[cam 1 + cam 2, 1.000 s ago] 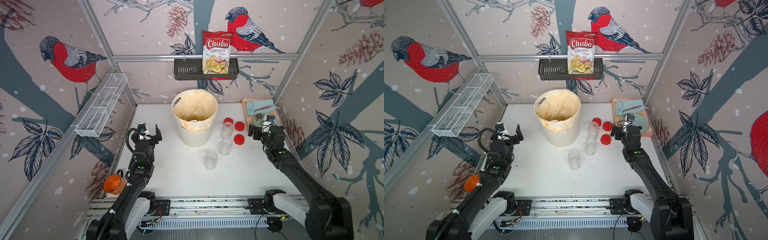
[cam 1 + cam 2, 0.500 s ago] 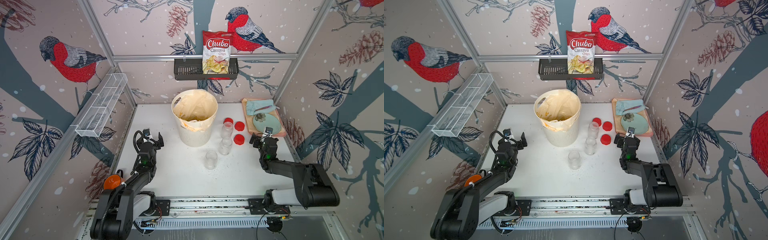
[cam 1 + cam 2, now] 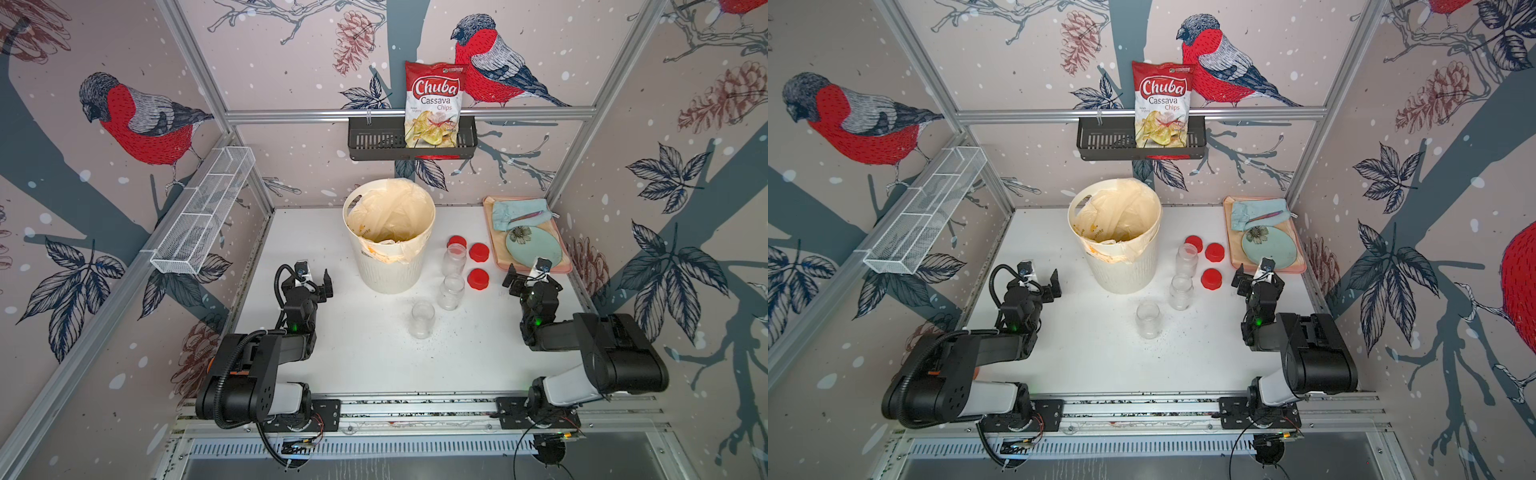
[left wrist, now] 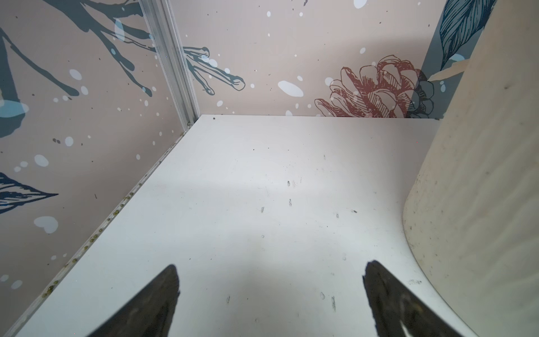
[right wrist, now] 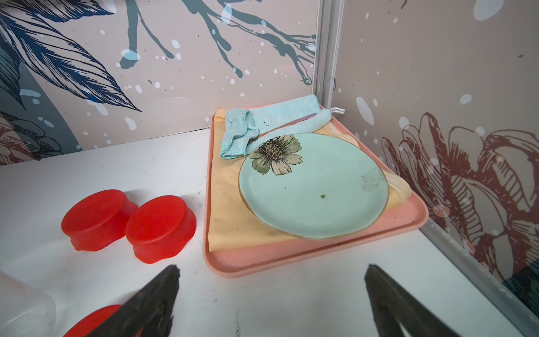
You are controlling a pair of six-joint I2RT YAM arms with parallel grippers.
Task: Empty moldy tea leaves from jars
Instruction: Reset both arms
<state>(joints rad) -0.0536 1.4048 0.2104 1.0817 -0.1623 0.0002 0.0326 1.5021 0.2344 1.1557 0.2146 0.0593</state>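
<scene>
While both arms sit low, I see my left end effector (image 4: 269, 274) and right end effector (image 5: 271, 274) spread wide, gripping nothing. The three small clear lidless jars (image 3: 451, 291) stand empty-looking at four o'clock from the tall white ribbed bin (image 3: 390, 272), with the red round lids (image 3: 478, 277) beside them.

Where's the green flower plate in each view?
In a top view: green plate in the back right corner, by the wall.
In a top view: green plate in that same corner.
Left wrist: not in it.
Right wrist: green plate fills the middle.
Shared landmark: the pink tray under it, in all three.
</scene>
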